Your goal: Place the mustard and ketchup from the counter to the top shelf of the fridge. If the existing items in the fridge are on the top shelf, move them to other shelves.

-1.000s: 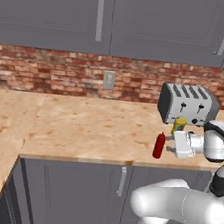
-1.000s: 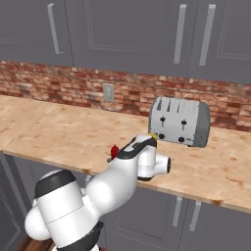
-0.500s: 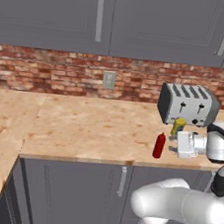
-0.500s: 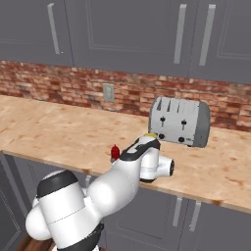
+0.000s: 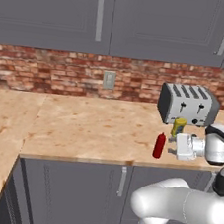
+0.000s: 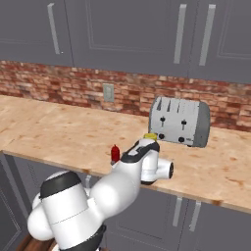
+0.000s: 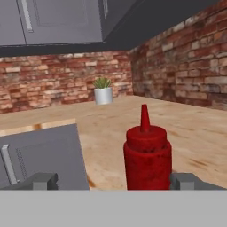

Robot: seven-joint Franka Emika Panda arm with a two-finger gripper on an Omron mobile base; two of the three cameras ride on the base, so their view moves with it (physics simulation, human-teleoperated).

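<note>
In the hand view we see our tool spread wide, one fingertip at the lower left and the other at the lower right, holding nothing. The ketchup stands upright on the table right ahead of the tool, closer to its right finger than its left, and not touching either that we can tell. Far beyond the tool, against the brick wall, sits a small potted plant.

From the left base view, the ketchup stands just beside the front of our tool, near the table's front edge. The mustard stands upright just behind the tool, between it and the toaster.

From the right base view, the ketchup shows just past the arm, the mustard peeks above the wrist, and the toaster is further back.
</note>
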